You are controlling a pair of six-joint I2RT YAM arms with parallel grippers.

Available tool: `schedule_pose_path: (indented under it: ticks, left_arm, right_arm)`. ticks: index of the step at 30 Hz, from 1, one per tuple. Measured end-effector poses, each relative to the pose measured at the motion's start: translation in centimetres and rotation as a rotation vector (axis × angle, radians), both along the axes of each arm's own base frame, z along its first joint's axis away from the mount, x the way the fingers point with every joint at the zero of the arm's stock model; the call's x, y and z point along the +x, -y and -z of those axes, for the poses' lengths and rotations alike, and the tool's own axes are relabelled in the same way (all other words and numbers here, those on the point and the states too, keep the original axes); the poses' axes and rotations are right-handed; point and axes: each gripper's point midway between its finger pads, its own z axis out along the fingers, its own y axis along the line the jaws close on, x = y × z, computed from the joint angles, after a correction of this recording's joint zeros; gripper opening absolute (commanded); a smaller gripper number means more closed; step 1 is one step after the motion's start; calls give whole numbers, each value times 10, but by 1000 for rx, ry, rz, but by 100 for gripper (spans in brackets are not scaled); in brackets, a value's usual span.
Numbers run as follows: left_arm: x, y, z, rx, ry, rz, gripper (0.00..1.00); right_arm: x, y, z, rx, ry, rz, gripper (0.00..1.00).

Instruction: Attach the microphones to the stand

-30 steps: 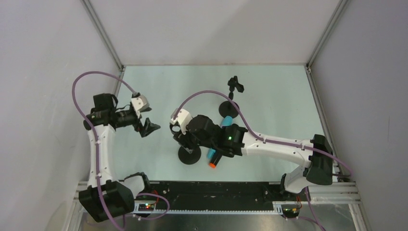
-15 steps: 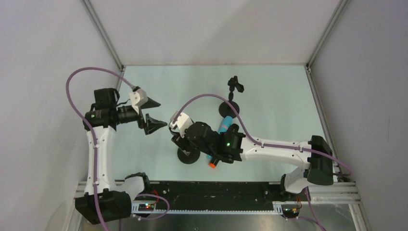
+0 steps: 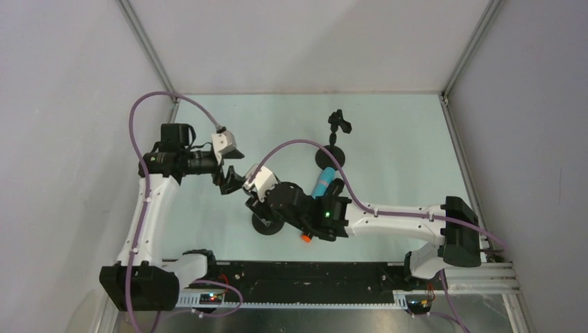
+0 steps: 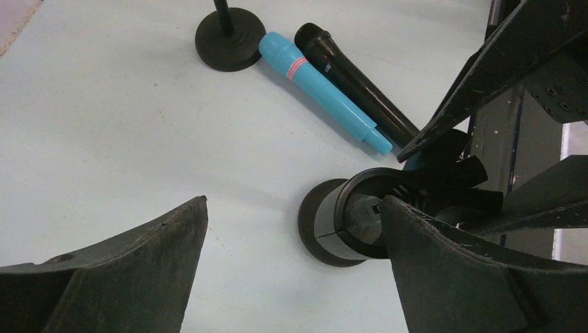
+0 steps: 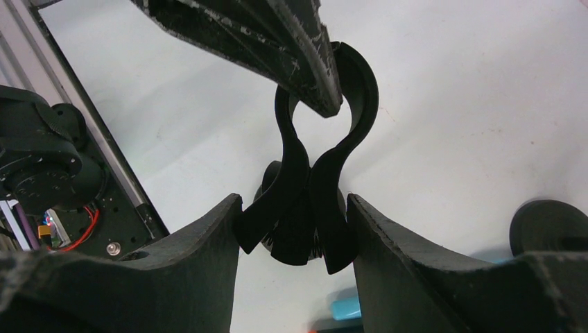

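The turquoise microphone (image 4: pixel 319 94) and the black microphone (image 4: pixel 353 83) lie side by side on the table. In the top view the turquoise one (image 3: pixel 322 182) shows beside my right arm, which hides the black one except its head and orange cap (image 3: pixel 305 237). My right gripper (image 5: pixel 295 201) is shut on the handles of the near stand's black clip (image 5: pixel 326 159), above its round base (image 3: pixel 270 226). My left gripper (image 4: pixel 292 201) is open and empty, close to the left of the clip (image 4: pixel 444 159). One of its fingertips (image 5: pixel 305 62) is in front of the clip's ring.
A second stand has its base (image 3: pixel 331 157) behind the microphones and its clip (image 3: pixel 339 125) farther back; its base also shows in the left wrist view (image 4: pixel 229 31). The black rail (image 3: pixel 312 277) runs along the near edge. Walls close in left and right.
My left arm has swung right, bringing its open gripper up beside the near stand's clip. My right gripper has stayed on the clip, with its arm shifting slightly.
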Motion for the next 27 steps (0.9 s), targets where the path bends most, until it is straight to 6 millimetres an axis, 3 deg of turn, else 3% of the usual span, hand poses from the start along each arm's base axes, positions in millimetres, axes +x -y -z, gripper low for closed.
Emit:
schedule_pose_path:
  ticks: [13,18,23,27]
  left_arm:
    - [-2,-10,-9,81,197,-58,98]
    - [1,-18,-13,74,170,-104,98]
    - [19,-36,-30,24,72,-210,98]
    - [23,-39,-52,-8,70,-246,98]
  right_arm:
    - [11,1,1,43,-16,42,0]
    - [14,2,2,58,-31,70,0]
    - [19,6,2,84,-58,143,0]
    - [26,5,0,74,-62,255,0]
